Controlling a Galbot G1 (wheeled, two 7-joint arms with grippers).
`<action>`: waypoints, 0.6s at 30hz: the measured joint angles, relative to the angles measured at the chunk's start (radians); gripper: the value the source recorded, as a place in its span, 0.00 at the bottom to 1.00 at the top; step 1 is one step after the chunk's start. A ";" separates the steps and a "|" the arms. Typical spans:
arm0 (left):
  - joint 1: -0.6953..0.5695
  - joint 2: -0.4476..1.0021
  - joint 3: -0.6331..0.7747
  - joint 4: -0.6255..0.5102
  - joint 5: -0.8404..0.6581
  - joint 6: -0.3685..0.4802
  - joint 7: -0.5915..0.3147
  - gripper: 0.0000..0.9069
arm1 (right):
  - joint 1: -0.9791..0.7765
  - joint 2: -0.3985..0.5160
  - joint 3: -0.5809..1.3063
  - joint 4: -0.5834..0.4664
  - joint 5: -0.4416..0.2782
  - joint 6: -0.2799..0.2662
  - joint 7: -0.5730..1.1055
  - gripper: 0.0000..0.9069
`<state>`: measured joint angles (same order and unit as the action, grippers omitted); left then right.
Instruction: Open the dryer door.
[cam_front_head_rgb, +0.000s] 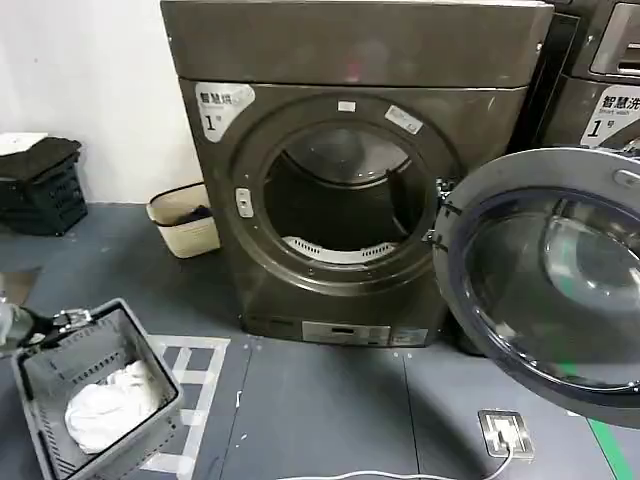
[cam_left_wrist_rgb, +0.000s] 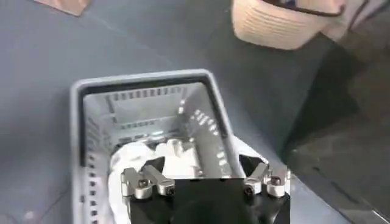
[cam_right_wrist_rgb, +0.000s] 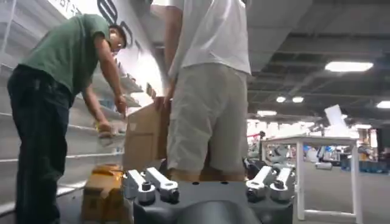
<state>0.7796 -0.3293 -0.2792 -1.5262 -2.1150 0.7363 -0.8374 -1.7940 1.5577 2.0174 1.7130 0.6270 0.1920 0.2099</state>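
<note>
We see the dryer door swung fully open off the dryer. Left gripper hangs above the grey basket, fingers spread, empty. Right gripper likewise spread, empty.

The dryer is bronze-grey with a white corner label. The dryer door on the right has a bronze-grey rim around dark tinted glass. Near left, a grey perforated basket holds white cloth. Far left, a cream bin stands.
</note>
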 joint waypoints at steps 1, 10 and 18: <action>0.005 0.000 -0.003 0.007 0.000 0.000 0.000 1.00 | -0.002 0.001 0.001 -0.003 0.000 0.005 0.000 1.00; 0.021 -0.003 -0.015 0.052 -0.022 0.000 -0.008 1.00 | -0.006 0.003 0.020 -0.011 0.023 0.014 -0.002 1.00; 0.047 -0.003 -0.028 0.062 -0.027 0.000 -0.008 1.00 | -0.008 0.003 0.020 -0.025 0.018 0.019 -0.002 1.00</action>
<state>0.8269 -0.3323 -0.3076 -1.4640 -2.1425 0.7363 -0.8449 -1.8021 1.5609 2.0377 1.6880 0.6454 0.2114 0.2080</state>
